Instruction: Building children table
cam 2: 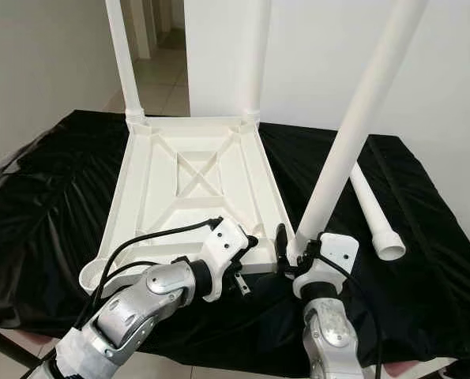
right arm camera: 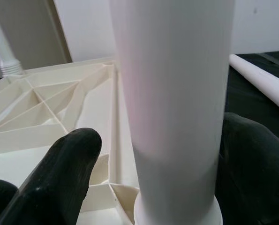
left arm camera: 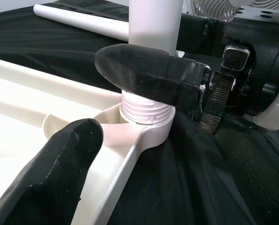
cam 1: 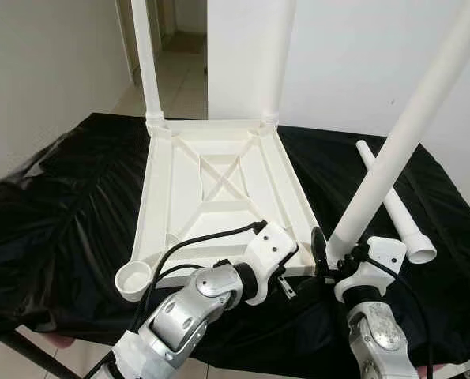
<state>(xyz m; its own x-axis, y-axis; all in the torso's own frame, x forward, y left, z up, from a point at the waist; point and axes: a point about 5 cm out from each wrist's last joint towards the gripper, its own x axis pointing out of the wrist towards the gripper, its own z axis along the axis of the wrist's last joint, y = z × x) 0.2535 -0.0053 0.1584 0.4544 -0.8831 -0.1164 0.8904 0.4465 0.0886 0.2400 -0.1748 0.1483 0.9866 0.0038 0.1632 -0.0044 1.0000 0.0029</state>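
1. The right gripper [cam 2: 286, 251] is open around the base of a long white plastic table leg [cam 2: 353, 126], its black fingers [right arm camera: 59, 183] on either side of the tube.
2. That leg leans rightward as it rises; its threaded end sits in the near right corner socket [left arm camera: 151, 129] of the upturned white plastic tabletop [cam 1: 219, 197].
3. The left gripper [left arm camera: 125, 108] is spread apart at the same corner.
4. Two more legs [cam 1: 148, 63] stand upright in the far corners.
5. The near left socket [cam 1: 134, 280] is empty.
6. A loose fourth leg [cam 1: 396, 209] lies on the black sheet [cam 1: 69, 205], right of the tabletop.
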